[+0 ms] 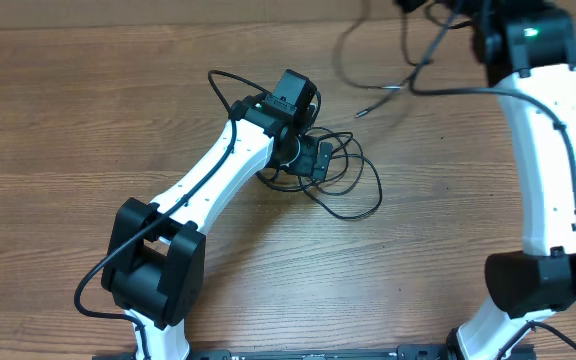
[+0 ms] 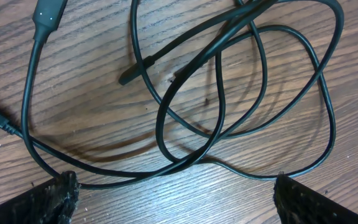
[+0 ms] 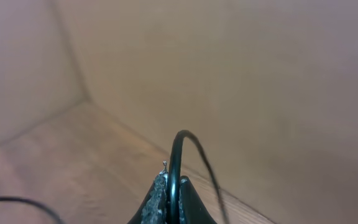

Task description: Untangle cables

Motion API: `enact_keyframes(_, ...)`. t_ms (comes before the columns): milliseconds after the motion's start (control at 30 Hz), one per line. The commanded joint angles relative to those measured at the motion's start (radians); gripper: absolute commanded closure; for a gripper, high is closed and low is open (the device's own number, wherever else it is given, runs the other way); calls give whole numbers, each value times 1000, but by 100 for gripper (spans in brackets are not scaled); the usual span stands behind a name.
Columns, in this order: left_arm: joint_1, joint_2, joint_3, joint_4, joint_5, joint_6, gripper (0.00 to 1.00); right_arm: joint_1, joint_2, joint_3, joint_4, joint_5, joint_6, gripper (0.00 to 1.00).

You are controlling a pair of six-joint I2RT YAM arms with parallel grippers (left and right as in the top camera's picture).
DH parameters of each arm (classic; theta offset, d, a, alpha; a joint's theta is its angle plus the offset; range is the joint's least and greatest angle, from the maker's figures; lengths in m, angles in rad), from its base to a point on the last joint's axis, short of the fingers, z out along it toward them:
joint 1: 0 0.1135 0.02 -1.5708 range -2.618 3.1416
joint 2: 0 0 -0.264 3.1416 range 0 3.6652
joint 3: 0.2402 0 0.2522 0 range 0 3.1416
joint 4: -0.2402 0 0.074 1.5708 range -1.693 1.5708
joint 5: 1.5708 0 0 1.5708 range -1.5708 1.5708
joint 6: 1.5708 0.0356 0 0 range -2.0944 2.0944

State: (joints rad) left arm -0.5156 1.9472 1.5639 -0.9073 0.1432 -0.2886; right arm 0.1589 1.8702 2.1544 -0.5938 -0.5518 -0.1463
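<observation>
Right, thin black rubbery cables (image 1: pixel 353 175) lie in a loose tangle mid-table, smooth loops crossing over loops on the grained wooden table (image 1: pixel 88 100). There's open wood on every side of that pile, so plenty of room to work. The left gripper (image 2: pixel 176 190) hangs low directly over the loops, jaws spread wide, a rough black pad (image 2: pixel 55 199) at either side, touching nothing I can see. High up, right of the middle, the right gripper (image 3: pixel 173 199) is pinched tight on a single cord (image 3: pixel 178 149), which arches up out of its fingertips.
</observation>
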Motion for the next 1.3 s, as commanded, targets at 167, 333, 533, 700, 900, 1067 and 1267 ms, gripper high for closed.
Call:
enact_keyframes(167,2,2,2,3,11,-11,0,-14,-8,12,12,167,-72,96)
enact_keyframes(333,2,2,2,3,11,-11,0,-94,26,11,12,325,-72,96)
enact_keyframes(533,2,2,2,3,11,-11,0,-247,171,11,13,343,-72,96)
enact_keyframes(700,2,2,2,3,11,-11,0,-358,298,11,13,343,-72,96)
enact_keyframes(900,2,2,2,3,11,-11,0,-504,439,11,-2,342,-59,96)
enact_keyframes(1067,2,2,2,3,11,-11,0,-620,503,11,0,343,8,96)
enact_keyframes(1267,2,2,2,3,11,-11,0,-762,517,11,34,350,24,96)
